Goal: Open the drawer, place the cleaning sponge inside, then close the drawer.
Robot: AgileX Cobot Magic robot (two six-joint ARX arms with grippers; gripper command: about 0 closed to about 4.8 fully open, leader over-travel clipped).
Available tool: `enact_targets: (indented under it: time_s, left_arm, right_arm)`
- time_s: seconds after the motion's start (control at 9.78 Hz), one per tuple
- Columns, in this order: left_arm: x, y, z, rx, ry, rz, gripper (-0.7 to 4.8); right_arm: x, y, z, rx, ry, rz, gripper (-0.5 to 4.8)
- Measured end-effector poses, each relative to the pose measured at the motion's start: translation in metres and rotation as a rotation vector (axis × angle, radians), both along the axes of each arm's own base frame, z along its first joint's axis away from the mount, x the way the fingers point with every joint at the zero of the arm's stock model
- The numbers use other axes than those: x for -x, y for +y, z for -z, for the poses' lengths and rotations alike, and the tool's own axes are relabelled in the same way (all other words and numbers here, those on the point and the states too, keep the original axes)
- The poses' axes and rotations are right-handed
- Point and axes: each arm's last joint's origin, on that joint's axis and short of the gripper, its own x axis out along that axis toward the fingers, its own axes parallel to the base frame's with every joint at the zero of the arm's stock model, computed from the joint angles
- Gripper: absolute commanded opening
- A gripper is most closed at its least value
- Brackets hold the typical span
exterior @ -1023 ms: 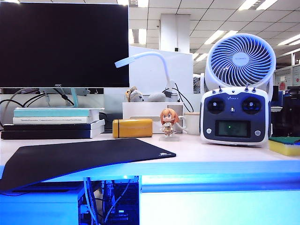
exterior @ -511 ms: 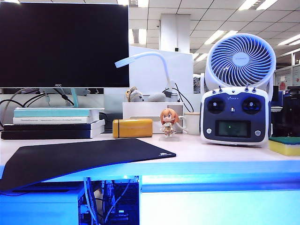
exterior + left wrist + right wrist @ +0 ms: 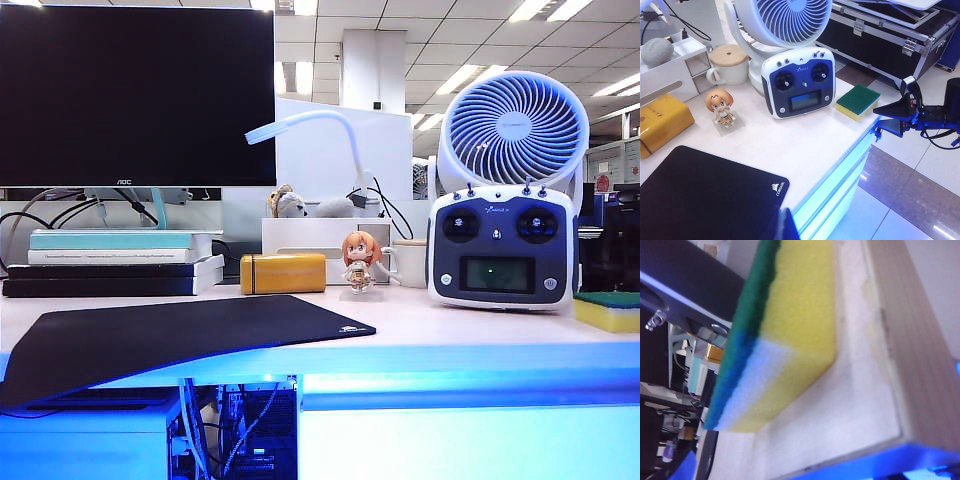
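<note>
The cleaning sponge (image 3: 606, 311), yellow foam under a dark green layer, lies at the desk's right end, close to the edge. It lies beside the remote in the left wrist view (image 3: 858, 101) and fills the right wrist view (image 3: 785, 325). The drawer (image 3: 460, 440) is the blue-lit white panel under the desktop (image 3: 840, 192), and it is shut. My right gripper (image 3: 875, 121) hovers off the desk's right corner, level with the sponge, open and empty. Of my left gripper only one dark finger (image 3: 788, 227) shows, over the mouse pad's near edge.
On the desk stand a white remote controller (image 3: 499, 247), a fan (image 3: 514, 128), a figurine (image 3: 359, 263), a mustard-yellow case (image 3: 282, 273), stacked books (image 3: 110, 262) and a monitor (image 3: 135, 95). A black mouse pad (image 3: 180, 335) overhangs the front edge. A computer compartment with cables (image 3: 245, 430) sits left of the drawer.
</note>
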Motion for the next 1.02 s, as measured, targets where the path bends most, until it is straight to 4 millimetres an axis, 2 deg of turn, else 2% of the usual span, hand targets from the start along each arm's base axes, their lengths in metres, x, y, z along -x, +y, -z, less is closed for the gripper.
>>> enact_targets:
  time_s: [0.61, 0.82, 1.02]
  left_arm:
    - [0.000, 0.000, 0.001, -0.005, 0.006, 0.000, -0.05]
    - [0.000, 0.000, 0.001, -0.005, 0.006, 0.000, -0.05]
    - [0.000, 0.000, 0.001, -0.005, 0.006, 0.000, -0.05]
  right_arm:
    - [0.005, 0.004, -0.005, -0.038, -0.011, -0.081, 4.79]
    - [0.020, 0.011, 0.002, -0.040, 0.033, -0.038, 4.79]
    - [0.021, 0.008, 0.003, -0.003, 0.036, 0.042, 4.79]
